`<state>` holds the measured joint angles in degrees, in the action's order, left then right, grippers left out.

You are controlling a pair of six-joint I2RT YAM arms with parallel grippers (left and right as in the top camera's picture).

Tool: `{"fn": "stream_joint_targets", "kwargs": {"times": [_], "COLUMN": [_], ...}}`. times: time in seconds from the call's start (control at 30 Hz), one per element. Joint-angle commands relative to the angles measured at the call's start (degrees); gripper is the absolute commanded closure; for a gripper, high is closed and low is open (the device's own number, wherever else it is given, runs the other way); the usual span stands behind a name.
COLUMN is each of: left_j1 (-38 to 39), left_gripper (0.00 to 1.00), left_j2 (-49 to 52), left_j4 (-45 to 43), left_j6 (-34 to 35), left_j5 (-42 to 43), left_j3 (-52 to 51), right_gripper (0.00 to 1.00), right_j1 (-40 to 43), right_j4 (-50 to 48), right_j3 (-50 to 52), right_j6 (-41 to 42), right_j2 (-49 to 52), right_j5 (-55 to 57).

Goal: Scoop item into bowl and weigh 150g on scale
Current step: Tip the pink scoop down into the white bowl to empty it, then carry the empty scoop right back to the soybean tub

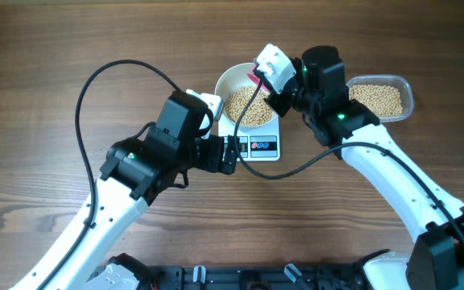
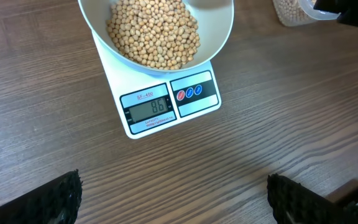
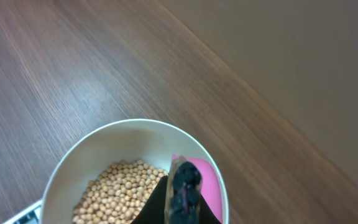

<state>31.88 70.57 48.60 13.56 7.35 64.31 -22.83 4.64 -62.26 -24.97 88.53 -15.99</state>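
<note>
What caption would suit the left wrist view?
White bowl of beans on the scale, open left gripper facing it.

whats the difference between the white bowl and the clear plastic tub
The bowl is round, white and opaque. The tub is a clear rounded rectangle. The bowl stands on the scale, while the tub rests directly on the table, off to the side of the scale. Both hold the same small beige beans.

A clear rounded plastic tub (image 1: 410, 95) sits on the brown wood-grain table (image 1: 39, 48), a pink scoop (image 3: 201, 178) to its left.
</note>
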Motion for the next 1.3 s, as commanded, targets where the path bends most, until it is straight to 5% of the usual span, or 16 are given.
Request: {"fn": "stream_joint_targets", "kwargs": {"times": [0.0, 0.33, 0.67, 1.27], "left_j1": [0.3, 0.3, 0.3, 0.3], "left_gripper": [0.0, 0.0, 0.0, 0.0], "left_j2": [0.0, 0.0, 0.0, 0.0], "left_j4": [0.0, 0.0, 0.0, 0.0], "left_j6": [-1.2, -1.2, -1.2, -1.2], "left_j5": [-0.5, -0.5, -0.5, -0.5], "left_j3": [-0.2, -0.2, -0.2, -0.2], "right_gripper": [0.96, 0.96, 0.96, 0.96], "right_j1": [0.0, 3.5, 18.2, 43.0], "right_j4": [-0.3, -0.3, -1.2, -0.9], "right_j3": [-1.0, -1.0, -1.0, -1.0], "right_j6": [11.6, 38.2, 54.6, 62.6], "right_j2": [-0.6, -0.6, -0.6, -0.6], "right_j5": [0.5, -11.6, -28.6, -43.3]}}
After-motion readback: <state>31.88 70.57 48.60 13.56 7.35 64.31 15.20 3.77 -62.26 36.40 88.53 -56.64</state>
